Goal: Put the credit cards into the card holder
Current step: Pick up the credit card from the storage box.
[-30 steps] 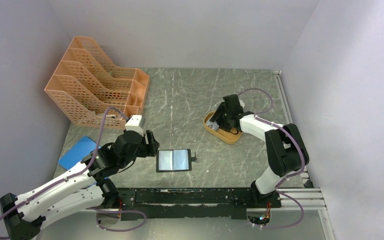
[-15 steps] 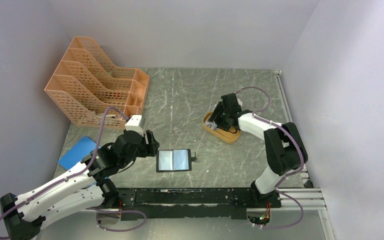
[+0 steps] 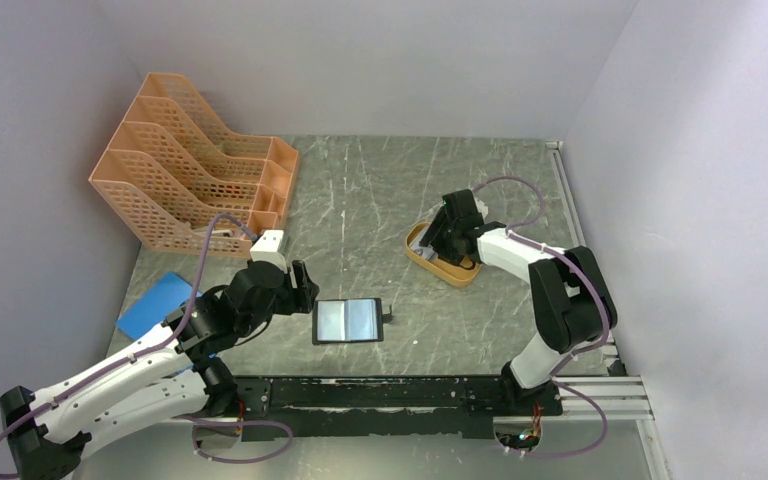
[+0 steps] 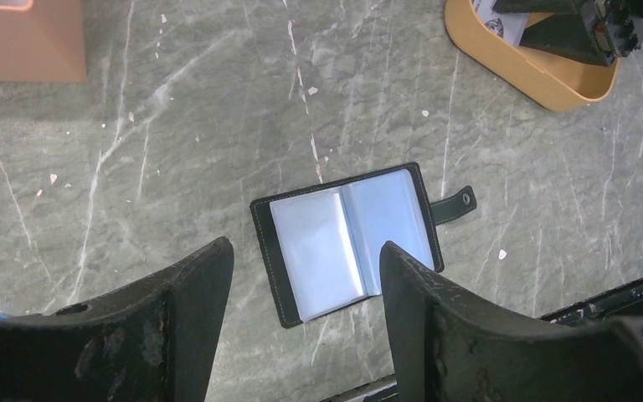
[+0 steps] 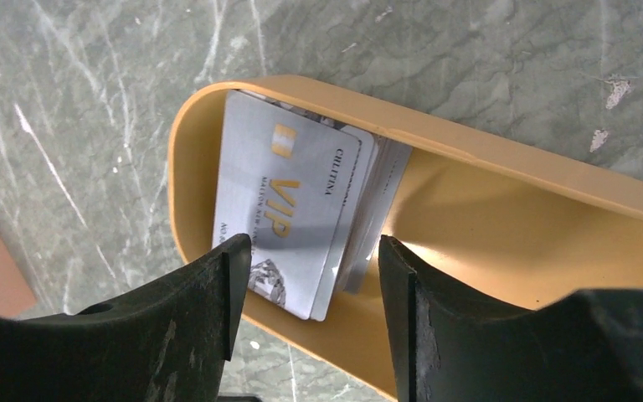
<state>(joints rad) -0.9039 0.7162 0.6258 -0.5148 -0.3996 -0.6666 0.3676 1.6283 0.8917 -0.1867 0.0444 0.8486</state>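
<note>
Marble table (image 3: 360,200), card holder (image 3: 348,321) lying open, right gripper (image 5: 310,260) spread above credit cards (image 5: 289,201)

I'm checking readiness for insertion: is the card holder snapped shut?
No, the card holder lies open on the table, clear pockets facing up, its snap tab sticking out unfastened at one side.

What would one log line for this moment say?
left gripper: open, near opened black bifold card holder | right gripper: open, over pale plastic credit cards in orange oval tray | nothing gripped
</note>
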